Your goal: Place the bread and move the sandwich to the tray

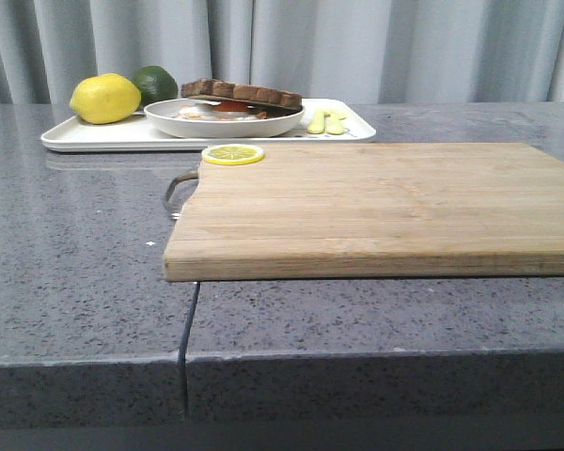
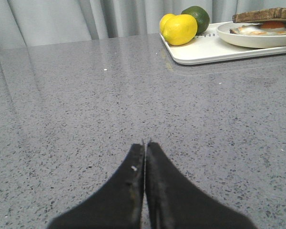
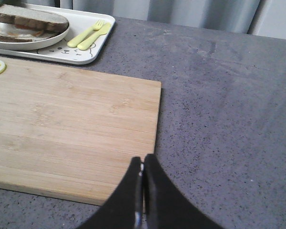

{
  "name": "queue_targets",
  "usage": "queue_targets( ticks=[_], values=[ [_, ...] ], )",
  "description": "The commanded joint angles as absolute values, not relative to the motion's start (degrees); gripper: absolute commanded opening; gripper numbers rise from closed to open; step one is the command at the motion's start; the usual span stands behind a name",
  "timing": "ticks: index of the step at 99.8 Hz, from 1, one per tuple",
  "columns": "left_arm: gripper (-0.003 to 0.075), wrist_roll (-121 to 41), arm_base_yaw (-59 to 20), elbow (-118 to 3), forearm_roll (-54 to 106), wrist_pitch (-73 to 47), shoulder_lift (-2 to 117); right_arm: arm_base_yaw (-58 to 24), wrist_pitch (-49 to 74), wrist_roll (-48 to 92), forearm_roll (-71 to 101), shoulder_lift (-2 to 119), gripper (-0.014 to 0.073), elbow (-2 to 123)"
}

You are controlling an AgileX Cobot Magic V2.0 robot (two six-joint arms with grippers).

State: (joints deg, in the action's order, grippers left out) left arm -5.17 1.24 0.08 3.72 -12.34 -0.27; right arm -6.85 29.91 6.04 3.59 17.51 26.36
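Observation:
The sandwich (image 1: 242, 95), brown-crusted bread over a fried egg, lies on a round white plate (image 1: 224, 121) that stands on the white tray (image 1: 85, 138) at the back left. The bread (image 3: 31, 18) forms its top slice. The sandwich also shows in the left wrist view (image 2: 264, 15). The tray's bear drawing shows in the right wrist view (image 3: 66, 50). My left gripper (image 2: 145, 143) is shut and empty over bare grey counter, well short of the tray. My right gripper (image 3: 142, 159) is shut and empty above the cutting board's near right corner. Neither gripper shows in the front view.
A wooden cutting board (image 1: 376, 202) fills the middle of the grey counter, with a lemon slice (image 1: 232, 154) at its far left corner. A lemon (image 1: 105, 98) and a lime (image 1: 156, 83) sit on the tray's left end, a yellow fork and knife (image 3: 89, 35) on its right end.

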Motion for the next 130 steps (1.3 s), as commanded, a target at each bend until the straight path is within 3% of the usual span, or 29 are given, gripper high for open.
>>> queue_targets(
  ticks=[1,61,92,114,130],
  values=[
    [-0.0019,-5.21,1.37,0.98,3.88,-7.22,-2.18,-6.61,25.71,6.01,3.57,17.93,-0.0067,27.93],
    [-0.0019,-5.21,1.37,0.98,3.88,-7.22,-2.18,-6.61,24.04,6.20,2.78,17.82,-0.0067,27.18],
    [-0.0019,-5.21,1.37,0.98,3.88,-7.22,-2.18,-6.61,8.00,6.10,2.59,8.39,-0.0067,12.60],
    [-0.0019,-5.21,1.37,0.98,3.88,-7.22,-2.18,-6.61,6.37,6.10,1.33,-1.70,-0.0067,3.84],
    [-0.0019,-5.21,1.37,0.98,3.88,-7.22,-2.18,-6.61,4.55,4.61,1.39,-1.53,-0.0067,0.62]
  ],
)
